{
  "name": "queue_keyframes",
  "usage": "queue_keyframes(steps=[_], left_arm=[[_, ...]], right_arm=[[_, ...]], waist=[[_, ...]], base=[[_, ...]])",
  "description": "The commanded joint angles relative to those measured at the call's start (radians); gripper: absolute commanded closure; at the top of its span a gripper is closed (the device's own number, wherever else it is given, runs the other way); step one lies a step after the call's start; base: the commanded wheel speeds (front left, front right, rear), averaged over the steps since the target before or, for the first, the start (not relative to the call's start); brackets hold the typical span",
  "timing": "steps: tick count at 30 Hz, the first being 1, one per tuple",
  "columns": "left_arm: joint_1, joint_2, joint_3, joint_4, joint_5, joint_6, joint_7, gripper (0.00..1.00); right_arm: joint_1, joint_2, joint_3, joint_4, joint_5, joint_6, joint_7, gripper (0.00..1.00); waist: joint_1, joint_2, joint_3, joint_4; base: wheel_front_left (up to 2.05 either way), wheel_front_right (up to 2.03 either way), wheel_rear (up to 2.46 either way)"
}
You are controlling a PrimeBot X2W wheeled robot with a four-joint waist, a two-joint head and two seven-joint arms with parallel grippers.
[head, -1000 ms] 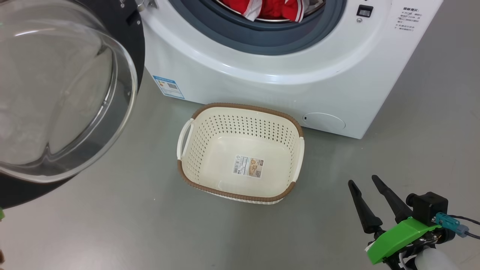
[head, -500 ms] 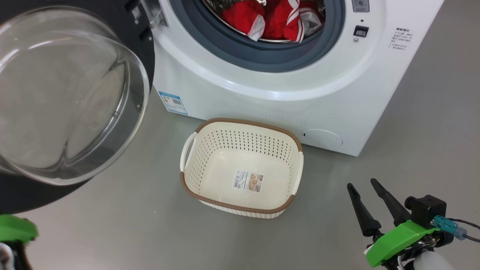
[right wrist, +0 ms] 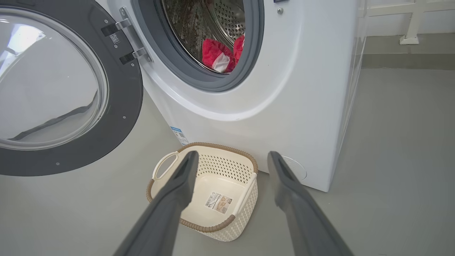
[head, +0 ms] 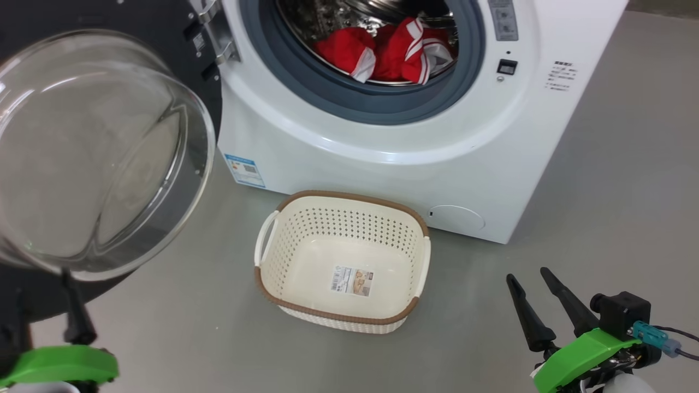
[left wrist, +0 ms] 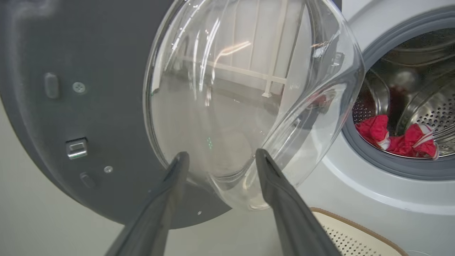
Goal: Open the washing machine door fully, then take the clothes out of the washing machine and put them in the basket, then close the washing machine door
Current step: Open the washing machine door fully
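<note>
While my left jaws and right jaws both stand released, holding nothing, I look down at the washing machine (head: 382, 164), a big white front-loader with a grey rubber gasket around a perforated steel drum. The washing machine door (head: 104, 153) stands swung wide open on the hinges at the machine's left side; it has a broad black rim and a bulging clear glass bowl. My left jaws point at that bowl, close to it.

The clothes (head: 393, 54) lie inside the machine's drum at the bottom: bright red fabric with white stripes and panels. The basket (head: 349, 195) sits on the grey floor (head: 600, 218) just in front of the machine, below its opening. It is cream perforated plastic with a brown woven-look rim and white side handles.

A paper label (head: 352, 281) lies on the basket's bottom, a blue sticker (head: 244, 170) on the machine's lower left front, and printed lines (head: 561, 76) to the right of its opening. All are too small to read.
</note>
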Motion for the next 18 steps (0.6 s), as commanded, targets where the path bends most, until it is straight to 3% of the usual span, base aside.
queue_keyframes(steps=[1,10,18], left_arm=[[0.009,0.030,0.008,-0.037,-0.018,-0.002,-0.005,0.00],[0.107,0.024,-0.173,-0.131,-0.104,-0.003,-0.005,0.00],[0.125,0.053,-0.330,-0.170,-0.160,-0.003,-0.005,0.00]], right_arm=[[0.012,-0.008,0.013,-0.026,0.001,0.002,-0.012,0.00],[0.018,-0.002,-0.026,-0.041,-0.005,0.002,-0.012,0.00],[0.021,0.000,-0.047,-0.053,-0.011,0.002,-0.012,0.00]], waist=[[0.0000,0.0000,-0.007,-0.013],[0.0000,0.0000,-0.011,-0.086],[0.0000,0.0000,0.002,-0.166]], base=[[0.00,0.00,0.00],[0.00,0.00,0.00],[0.00,0.00,0.00]])
